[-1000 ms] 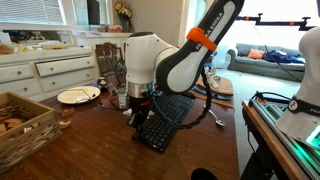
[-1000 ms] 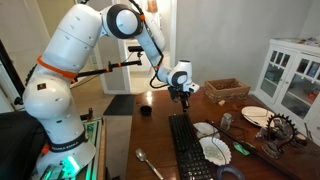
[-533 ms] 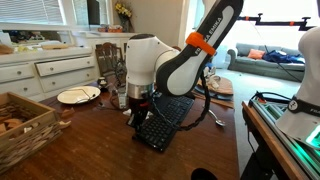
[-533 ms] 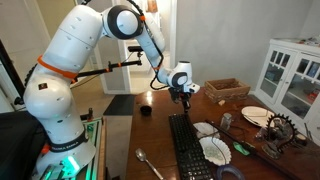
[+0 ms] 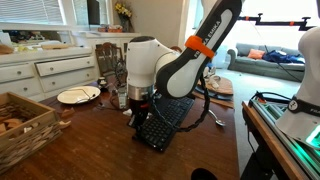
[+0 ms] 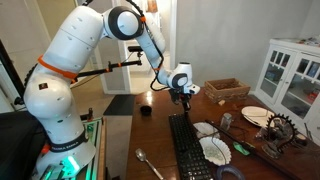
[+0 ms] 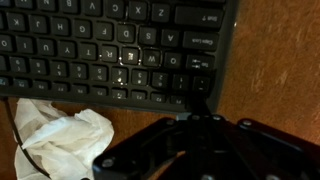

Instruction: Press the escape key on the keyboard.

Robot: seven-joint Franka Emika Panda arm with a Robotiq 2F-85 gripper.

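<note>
The long black keyboard shows in both exterior views (image 5: 168,118) (image 6: 186,150) on the brown wooden table. My gripper (image 5: 137,113) (image 6: 184,101) hangs over one end of it. In the wrist view the keyboard (image 7: 100,50) fills the top, with its corner at the right. My gripper (image 7: 200,98) comes in from the bottom, its dark fingers together, with the tips at the end of the outermost key row. The escape key (image 7: 203,86) is the small black end key there, partly covered by the fingertips. I cannot tell whether they touch it.
A crumpled white cloth (image 7: 60,135) lies beside the keyboard's long edge. Plates (image 6: 215,150) and a spoon (image 6: 150,165) flank the keyboard. There is also a black cup (image 6: 146,109), a wooden basket (image 5: 20,125), a plate (image 5: 78,95) and a white cabinet (image 6: 290,75).
</note>
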